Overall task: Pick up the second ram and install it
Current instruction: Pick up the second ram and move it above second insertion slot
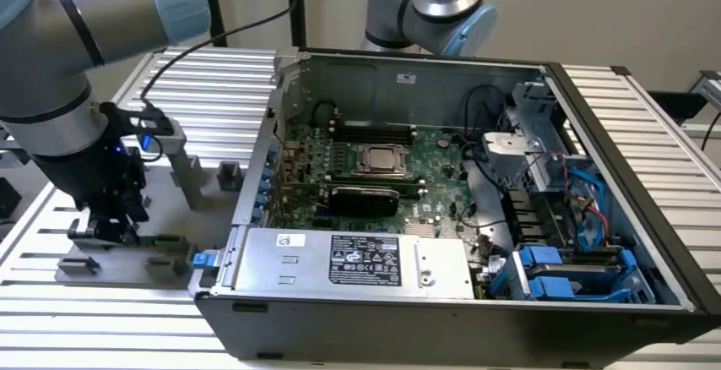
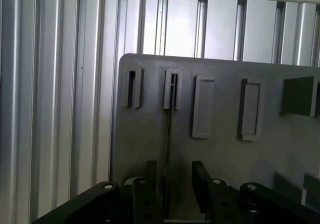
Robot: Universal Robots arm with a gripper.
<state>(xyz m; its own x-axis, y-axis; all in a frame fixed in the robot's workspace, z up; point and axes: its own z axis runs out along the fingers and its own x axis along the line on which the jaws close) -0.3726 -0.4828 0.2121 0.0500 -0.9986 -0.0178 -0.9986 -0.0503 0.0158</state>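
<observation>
**Open fingers (image 2: 150, 186) straddle the second ram (image 2: 169, 134) on its holder**

Your gripper (image 2: 175, 170) sits closest to the wrist camera, with its two black fingers held well apart and a clear gap between them. You see the second ram edge-on, as a thin dark line running straight down that gap, about midway between the fingers. Grey plate shows on both sides of it, so neither finger touches it.

Beyond the fingertips, the far end of the ram stands in a slotted grey block (image 2: 172, 90). A second slotted block (image 2: 131, 87) stands just beside that one, beyond the outer side of one finger. Two longer blocks (image 2: 202, 106) lie beyond the other finger.

All of them sit on the grey holder plate (image 2: 140, 149) under the fingers. The plate rests on the slatted aluminium table (image 2: 50, 109).

In the exterior view your gripper (image 1: 107, 233) points down at the holder plate (image 1: 124, 277). The open computer case (image 1: 451, 319) stands well apart from the fingers, toward the exterior view's right. Its green motherboard (image 1: 423, 146) lies flat inside.
</observation>
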